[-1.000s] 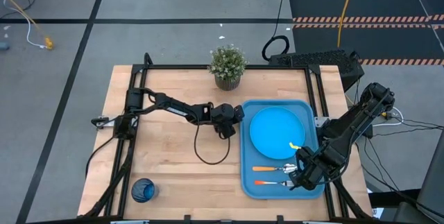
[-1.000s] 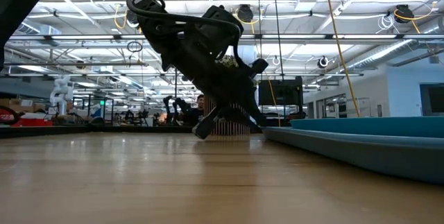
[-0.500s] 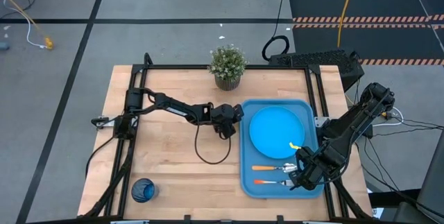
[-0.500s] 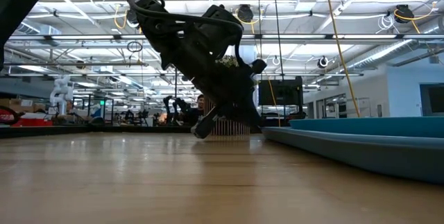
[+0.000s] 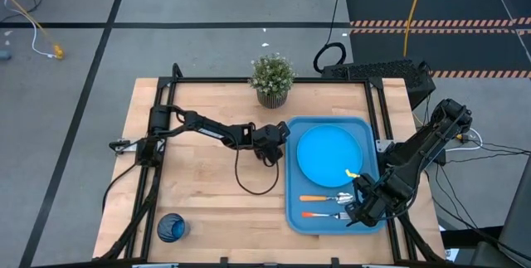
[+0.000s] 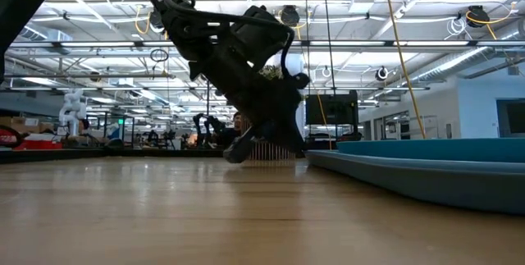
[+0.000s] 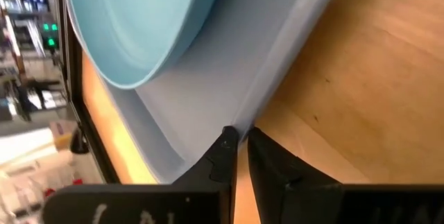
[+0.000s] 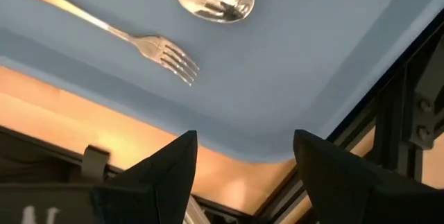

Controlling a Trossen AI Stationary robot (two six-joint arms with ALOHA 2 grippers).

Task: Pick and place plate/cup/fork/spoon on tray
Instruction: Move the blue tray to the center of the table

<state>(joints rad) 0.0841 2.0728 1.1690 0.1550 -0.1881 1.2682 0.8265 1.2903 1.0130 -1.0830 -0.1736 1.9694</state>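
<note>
The tray point(image 5: 292, 177) lay on the tabletop point(image 5: 199, 177) at its right side, already carrying the plate point(image 5: 328, 155) in its far half and the spoon point(image 5: 328, 198) and fork point(image 5: 325, 215) side by side in its near half, handles toward the tray's left edge. The cup point(image 5: 171, 227) stood well apart from the tray, at the tabletop's near left corner, so it looked to be the one piece not yet loaded. The left tool point(image 5: 274, 143) sat low, right against the tray's left rim beside the plate; its wrist view showed the fingers point(image 7: 223, 156) pressed almost together with the rim between the tips, which suggested it was gripping the tray rather than just nudging or steadying it. That arm reached out from the left edge across the tabletop, long and flat, with its cable looping near the tray. The right tool point(image 5: 358, 210) hovered over the tray's near right corner, just beside the fork's tines, fingers point(image 8: 166, 168) spread wide and empty, the arm folded back toward the right edge, probably because the cutlery there was already set down. A potted plant point(image 5: 272, 78) stood beyond the tray's far left corner.
</note>
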